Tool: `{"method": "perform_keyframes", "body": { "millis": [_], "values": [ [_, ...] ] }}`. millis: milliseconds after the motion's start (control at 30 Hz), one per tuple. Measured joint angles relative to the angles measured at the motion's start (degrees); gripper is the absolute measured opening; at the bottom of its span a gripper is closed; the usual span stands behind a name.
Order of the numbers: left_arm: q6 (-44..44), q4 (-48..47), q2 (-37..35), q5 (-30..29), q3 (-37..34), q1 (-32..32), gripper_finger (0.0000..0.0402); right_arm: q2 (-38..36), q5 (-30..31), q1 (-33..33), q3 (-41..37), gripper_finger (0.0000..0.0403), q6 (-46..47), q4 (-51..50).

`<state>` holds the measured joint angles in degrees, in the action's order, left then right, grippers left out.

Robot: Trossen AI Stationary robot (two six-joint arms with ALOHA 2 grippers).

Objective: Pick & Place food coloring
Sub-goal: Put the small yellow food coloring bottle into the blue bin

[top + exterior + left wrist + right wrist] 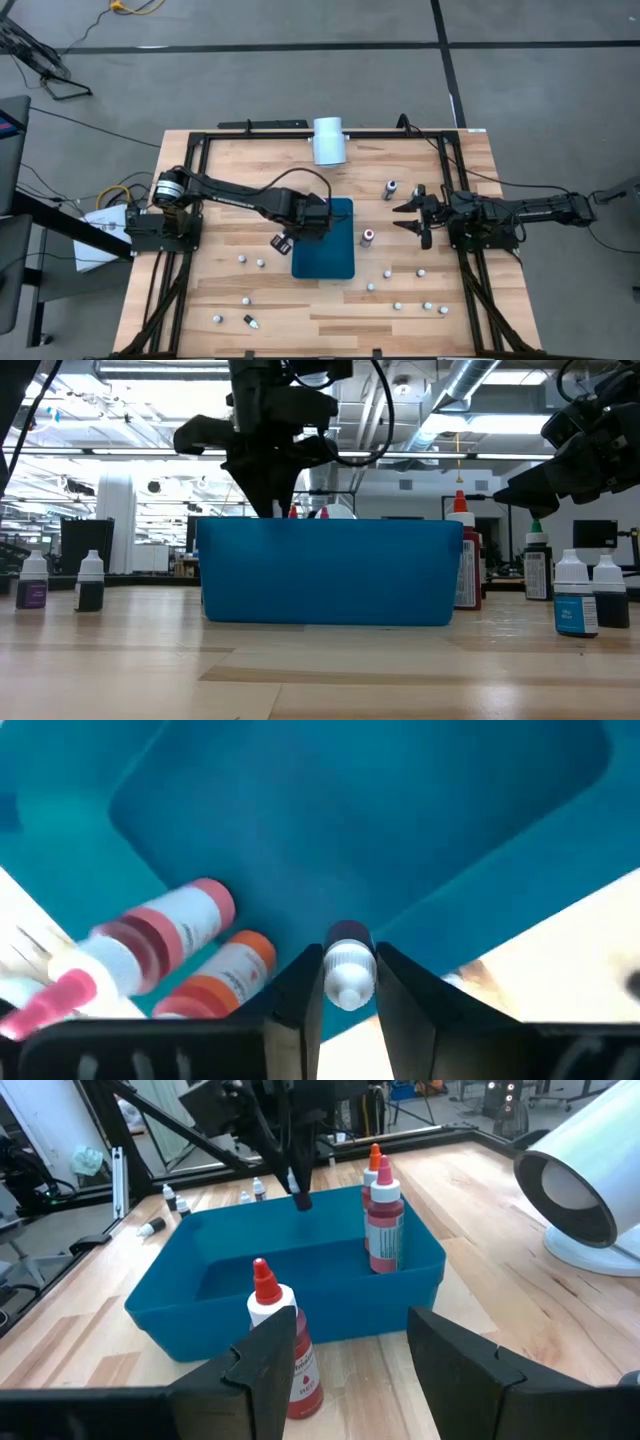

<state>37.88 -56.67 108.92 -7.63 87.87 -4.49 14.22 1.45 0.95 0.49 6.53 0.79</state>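
Food coloring bottle (347,972), small and dark with a pale cap, sits pinched between the narrowed fingers of the left tool (281,243), poised over the near edge of the blue bin (300,1295). Two red-capped bottles (384,1220) already stand inside the bin; another (283,1342) waits just outside it by the right tool (418,216), whose fingers are spread and empty. Releasing well over the bin's floor, low and upright, looks the safest finish

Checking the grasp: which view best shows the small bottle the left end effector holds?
The left wrist view: the small bottle sits clamped between the left end effector fingers above the blue bin. High, low and right wrist views don't show it clearly.
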Motion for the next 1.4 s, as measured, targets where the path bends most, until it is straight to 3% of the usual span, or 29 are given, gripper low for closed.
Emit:
{"method": "perform_keyframes", "body": {
  "millis": [700, 1400],
  "values": [
    [17.94, 1.1, 2.89, 3.35, -0.04, 0.06, 0.0069, 0.01, 0.04, -0.01, -0.01, 0.0184, 0.0, 0.18],
    [21.67, 3.57, 6.52, 4.98, -0.04, 3.1, 0.0069, 0.02, 0.0, 0.0, 0.0, 0.0184, 0.0, -0.04]
  ]
}}
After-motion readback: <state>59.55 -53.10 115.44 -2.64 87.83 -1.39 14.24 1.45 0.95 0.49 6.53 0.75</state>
